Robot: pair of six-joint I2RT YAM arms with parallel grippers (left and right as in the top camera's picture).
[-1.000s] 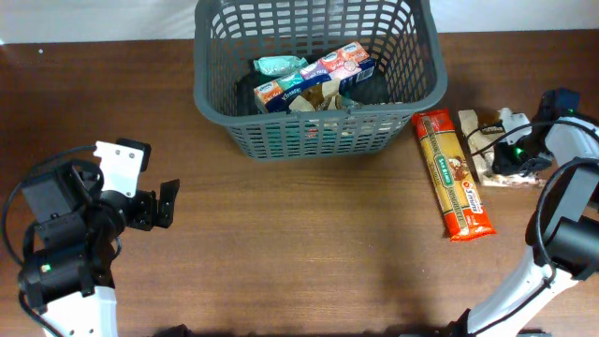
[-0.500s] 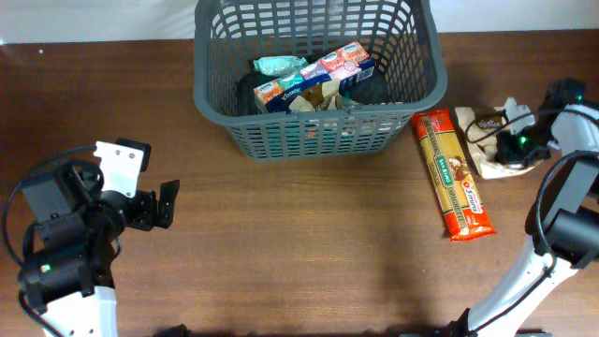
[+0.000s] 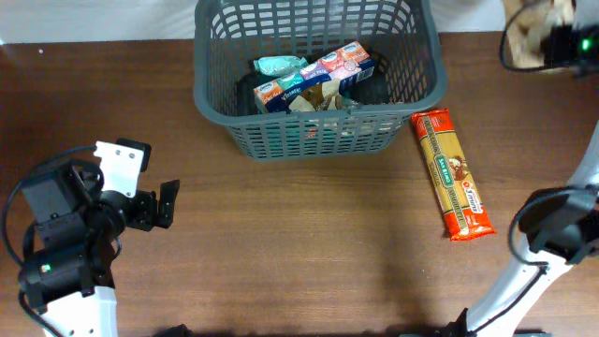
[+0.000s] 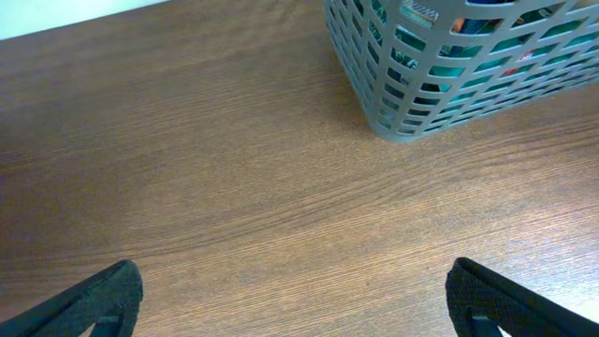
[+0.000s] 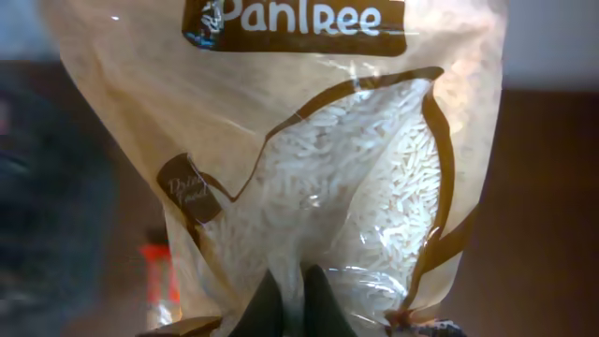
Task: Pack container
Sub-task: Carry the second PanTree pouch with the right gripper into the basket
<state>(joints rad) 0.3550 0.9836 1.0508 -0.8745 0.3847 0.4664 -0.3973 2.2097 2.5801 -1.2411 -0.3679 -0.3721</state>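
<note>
The dark grey lattice basket (image 3: 412, 70) stands at the back middle of the table and holds several food packets, among them a blue tissue-like box (image 3: 314, 75). Its corner shows in the left wrist view (image 4: 440, 84). My right gripper (image 5: 299, 295) is shut on a clear bag of rice (image 5: 318, 159) and holds it high at the far right, right of the basket (image 3: 538, 28). A red-and-yellow spaghetti packet (image 3: 452, 173) lies on the table right of the basket. My left gripper (image 4: 295, 300) is open and empty over bare table at the left.
The wooden table (image 3: 309, 243) spreads in front of the basket. The right arm's base (image 3: 552, 243) stands at the front right, close to the spaghetti packet. The left arm's base (image 3: 61, 253) is at the front left.
My right gripper has lifted the rice bag off the table at the right and carried it up and back toward the far right corner. The left arm has not moved.
</note>
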